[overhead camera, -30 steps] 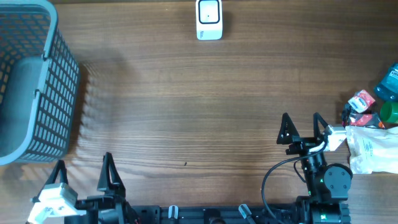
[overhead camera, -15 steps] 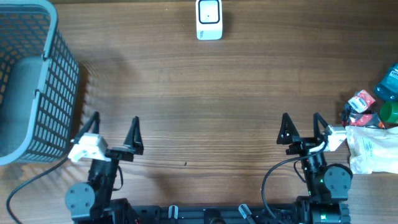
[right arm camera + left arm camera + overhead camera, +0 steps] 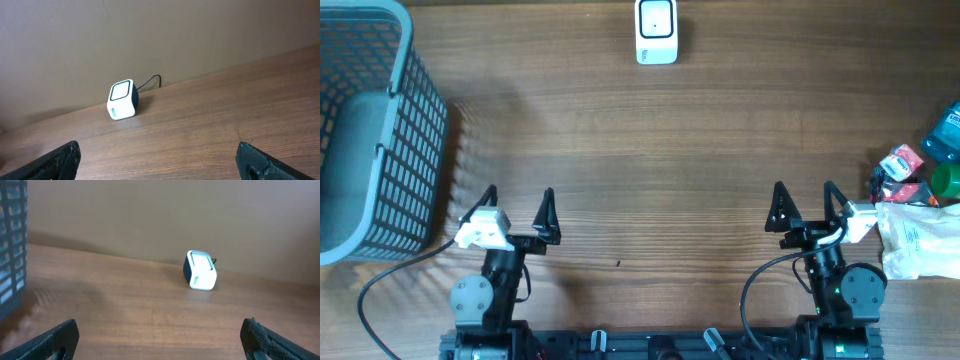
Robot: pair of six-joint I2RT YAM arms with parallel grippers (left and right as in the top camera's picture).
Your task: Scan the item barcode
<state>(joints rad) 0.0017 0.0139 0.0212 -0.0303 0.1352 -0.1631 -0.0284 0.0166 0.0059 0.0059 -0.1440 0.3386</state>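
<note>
The basket (image 3: 415,170) is grey latticework, the scanner (image 3: 656,32) white with black, the table (image 3: 650,150) brown wood-grain.

Wide bare tabletop (image 3: 650,160) between basket (image 3: 415,170) and item pile (image 3: 918,215).

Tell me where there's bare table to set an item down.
Bare table runs from the scanner down to the left gripper and right gripper, bordered by the basket on the left. Crowded only at the right edge, where the item pile sits.
</note>
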